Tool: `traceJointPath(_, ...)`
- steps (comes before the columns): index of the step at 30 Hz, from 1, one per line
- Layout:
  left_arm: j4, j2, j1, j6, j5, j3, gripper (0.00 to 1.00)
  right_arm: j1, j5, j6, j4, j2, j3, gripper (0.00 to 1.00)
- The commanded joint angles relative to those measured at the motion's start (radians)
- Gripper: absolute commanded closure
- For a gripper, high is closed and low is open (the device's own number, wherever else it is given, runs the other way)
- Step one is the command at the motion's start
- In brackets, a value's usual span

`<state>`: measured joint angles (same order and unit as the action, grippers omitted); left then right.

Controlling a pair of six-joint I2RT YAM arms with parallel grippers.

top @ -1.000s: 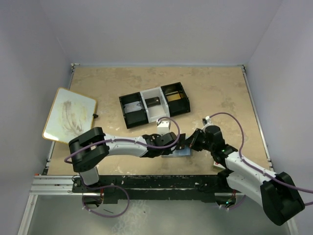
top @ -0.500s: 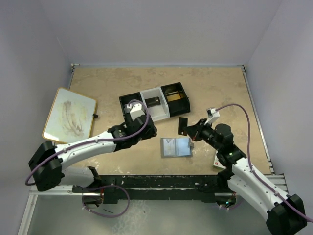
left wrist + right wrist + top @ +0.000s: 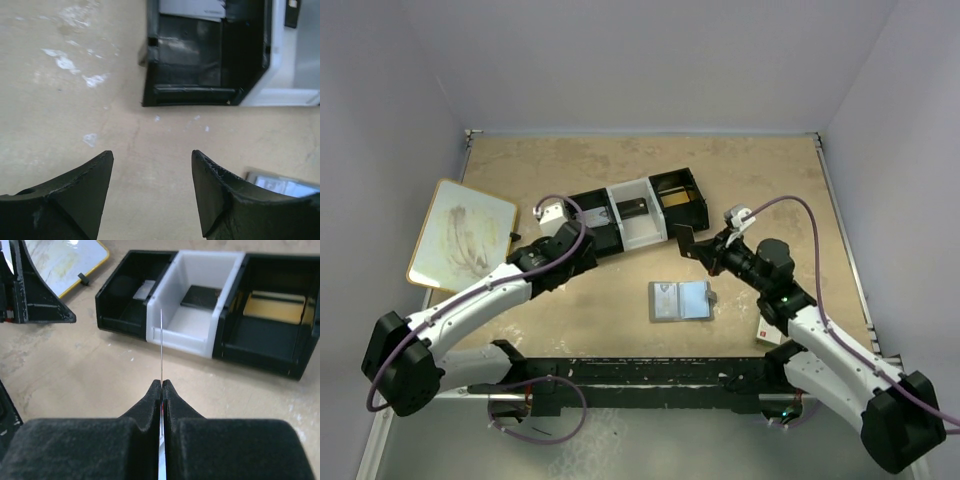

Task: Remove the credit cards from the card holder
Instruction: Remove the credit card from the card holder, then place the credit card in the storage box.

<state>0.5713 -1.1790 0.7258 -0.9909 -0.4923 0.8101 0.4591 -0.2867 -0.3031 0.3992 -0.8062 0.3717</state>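
Carrying one card to the tray looks like the step in hand. The right gripper [image 3: 704, 251] is pinched together on a thin dark card [image 3: 685, 240], held on edge above the surface between the card holder [image 3: 680, 300] and the three-compartment tray [image 3: 650, 182]. In the right wrist view the card [image 3: 161, 340] shows only as a fine upright line rising from the closed fingertips, aimed at the tray's white middle compartment. Each of the three compartments already has a flat card in it: a pale one on the left, a dark one [image 3: 200, 295] in the middle and a gold one [image 3: 274, 304] on the right.

The card holder lies unfolded and flat on the surface, pale inner face up, near the arms and apart from both grippers. Whether any card remains tucked in it cannot be told from these views.

The left gripper [image 3: 583, 240] has its fingers apart and empty, low over bare surface just in front of the tray's left black compartment.

The next move probably calls for bringing the card over a compartment, tilting it flatter, and only then parting the right gripper, so it drops inside and does not catch on a wall.
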Motion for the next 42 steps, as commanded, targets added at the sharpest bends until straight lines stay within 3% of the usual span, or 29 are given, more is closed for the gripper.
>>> traceJointPath(1,0.116,0.05,-0.084,0.066,-0.11,0.066,0.37,0.008,-0.169,0.257,0.187,-0.091,0.112,1.0)
traceJointPath(9,0.215,0.095,-0.242,0.129,-0.263,0.1,0.35,0.013,-0.098,0.596,-0.019,-0.373,0.428,1.0)
traceJointPath(15,0.225,0.177,-0.247,0.195,-0.297,0.085,0.34,0.013,-0.127,0.805,-0.039,-0.513,0.557,1.0)
traceJointPath(25,0.206,0.203,-0.247,0.207,-0.316,0.086,0.34,0.03,-0.259,1.127,-0.264,-0.856,0.853,1.0)
traceJointPath(29,0.209,0.219,-0.247,0.206,-0.327,0.086,0.34,0.074,-0.198,1.191,-0.343,-0.992,0.946,1.0)
traceJointPath(42,0.199,0.215,-0.247,0.216,-0.312,0.086,0.33,0.122,0.031,1.274,-0.324,-1.196,1.105,1.0)
